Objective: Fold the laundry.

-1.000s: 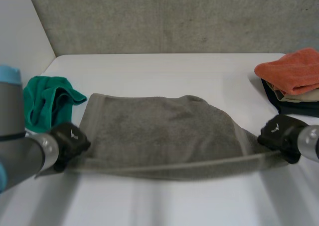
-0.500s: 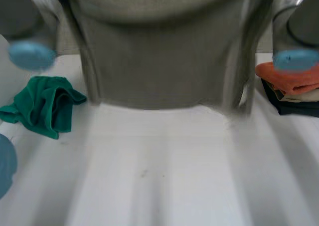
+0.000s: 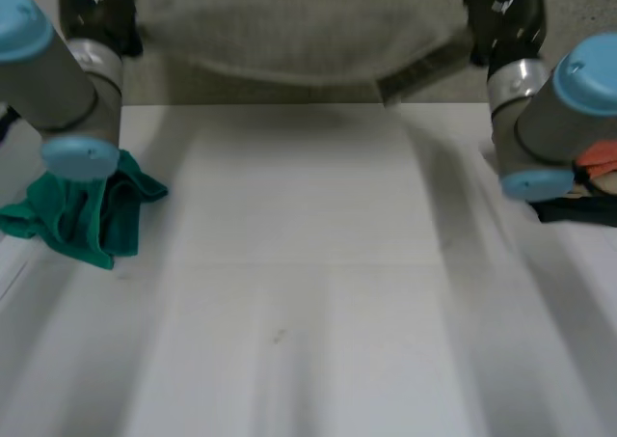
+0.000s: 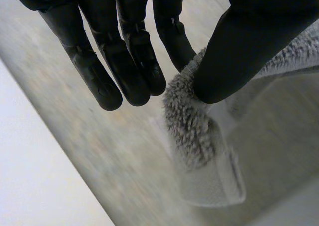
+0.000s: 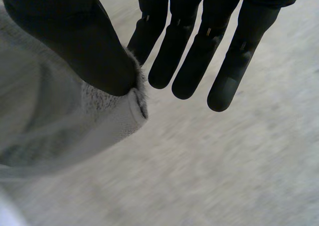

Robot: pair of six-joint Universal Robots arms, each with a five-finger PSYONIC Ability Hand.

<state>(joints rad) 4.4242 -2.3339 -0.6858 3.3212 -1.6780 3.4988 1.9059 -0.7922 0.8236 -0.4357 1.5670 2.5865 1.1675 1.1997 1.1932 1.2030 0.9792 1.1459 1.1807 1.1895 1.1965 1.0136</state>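
A grey towel [image 3: 299, 27] hangs stretched in the air between my two raised hands, high above the white table [image 3: 308, 292]. My left hand [image 3: 92, 8] holds its left top corner. In the left wrist view the thumb of my left hand [image 4: 249, 46] pinches the fluffy towel corner [image 4: 194, 131] against a finger, while the other fingers stay straight. My right hand [image 3: 503, 13] holds the right top corner. In the right wrist view the thumb of my right hand [image 5: 84, 41] presses the hemmed towel corner [image 5: 109, 113] against a finger.
A crumpled green cloth [image 3: 82, 205] lies at the table's left edge under my left arm. At the right edge an orange cloth [image 3: 603, 157] tops a stack with a dark cloth [image 3: 578, 210] beneath. A concrete wall stands behind the table.
The towel lay flat on the table a second ago with both hands at its near corners. Both arms have lifted it up, and its lower edge has left the table.
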